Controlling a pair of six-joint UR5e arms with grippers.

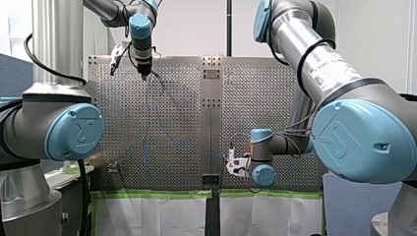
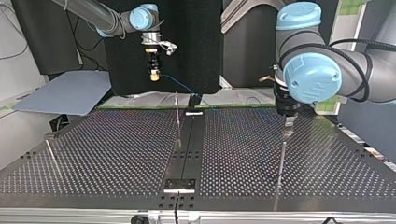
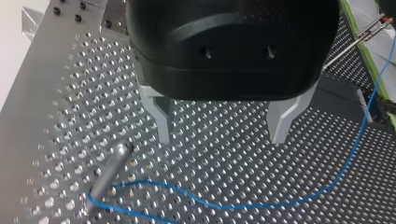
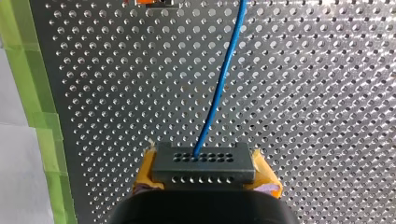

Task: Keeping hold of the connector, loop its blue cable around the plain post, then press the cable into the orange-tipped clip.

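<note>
Two arms over a perforated table. My right arm [image 1: 314, 69] fills the front view's right, its wrist folded back low near the taped edge; my left arm [image 2: 317, 70] reaches to the far end of that view and, in the top view, points its wrist straight down.

The table [image 2: 116, 154] is a grey metal plate of fine holes, joined along a centre strip; green tape [image 1: 147, 194] borders one edge; a pale wall stands behind it in the front view, and a grey sheet [image 2: 65, 91] lies beside it at the top view's left.

We see the right gripper [image 4: 204, 171] raised clear of the table, its yellow pads [image 4: 144, 175] clamped on either side of the grey connector [image 4: 203, 161].

The left gripper [image 3: 221, 137] hangs spread wide, with nothing between its metal fingers [image 3: 161, 119]; just under it stands the plain post [image 3: 109, 165].

The blue cable [image 3: 233, 204] runs from the connector across the plate and bends round the post's foot; the orange-tipped clip [image 3: 371, 31] stands well apart, and the cable passes beside it.
</note>
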